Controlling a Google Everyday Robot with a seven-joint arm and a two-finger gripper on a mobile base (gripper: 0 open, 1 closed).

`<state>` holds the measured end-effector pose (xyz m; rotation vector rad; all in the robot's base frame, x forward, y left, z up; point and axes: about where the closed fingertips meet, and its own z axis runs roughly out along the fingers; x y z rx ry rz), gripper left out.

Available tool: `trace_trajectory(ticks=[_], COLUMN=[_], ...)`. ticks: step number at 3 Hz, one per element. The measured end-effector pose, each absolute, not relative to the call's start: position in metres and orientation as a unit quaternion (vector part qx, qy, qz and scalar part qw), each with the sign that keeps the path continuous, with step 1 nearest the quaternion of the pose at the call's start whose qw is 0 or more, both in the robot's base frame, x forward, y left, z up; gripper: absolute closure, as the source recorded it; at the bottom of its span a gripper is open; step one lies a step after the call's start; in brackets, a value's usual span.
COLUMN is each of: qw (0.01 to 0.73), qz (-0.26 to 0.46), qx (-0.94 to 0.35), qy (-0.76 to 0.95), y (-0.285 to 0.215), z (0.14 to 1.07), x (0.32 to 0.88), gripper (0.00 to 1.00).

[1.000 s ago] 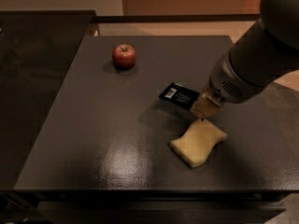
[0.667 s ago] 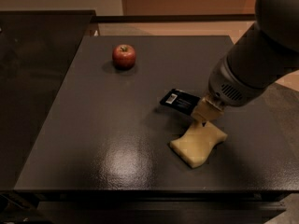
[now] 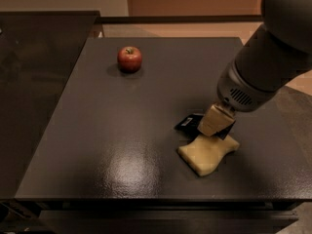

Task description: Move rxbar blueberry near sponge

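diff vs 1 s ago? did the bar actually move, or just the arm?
Both moved. The gripper came toward the near edge of the table, and the rxbar blueberry travelled with it. The bar now lies right at the far side of the sponge, partly hidden by the gripper. The sponge and the apple stayed where they were.

The gripper (image 3: 213, 125) is coming lower in the view, toward the near edge of the table (image 3: 122, 130), and is now sitting right over the upper edge of the sponge (image 3: 207, 156). The rxbar blueberry (image 3: 187, 123) is travelling with it, leaving open tabletop and closing in just beside the sponge, partly hidden behind the gripper
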<state>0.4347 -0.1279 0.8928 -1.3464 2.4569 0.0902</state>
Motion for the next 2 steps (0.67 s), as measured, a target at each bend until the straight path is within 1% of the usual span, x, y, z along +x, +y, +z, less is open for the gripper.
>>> trace_trajectory(ticks=[1, 2], qw=[0.169, 0.169], qz=[0.031, 0.031], qx=[-0.474, -0.474], qy=[0.864, 0.864], y=[-0.1276, -0.1276], z=[0.8932, 0.8932], x=[0.4343, 0.4343], gripper=[0.00, 0.00])
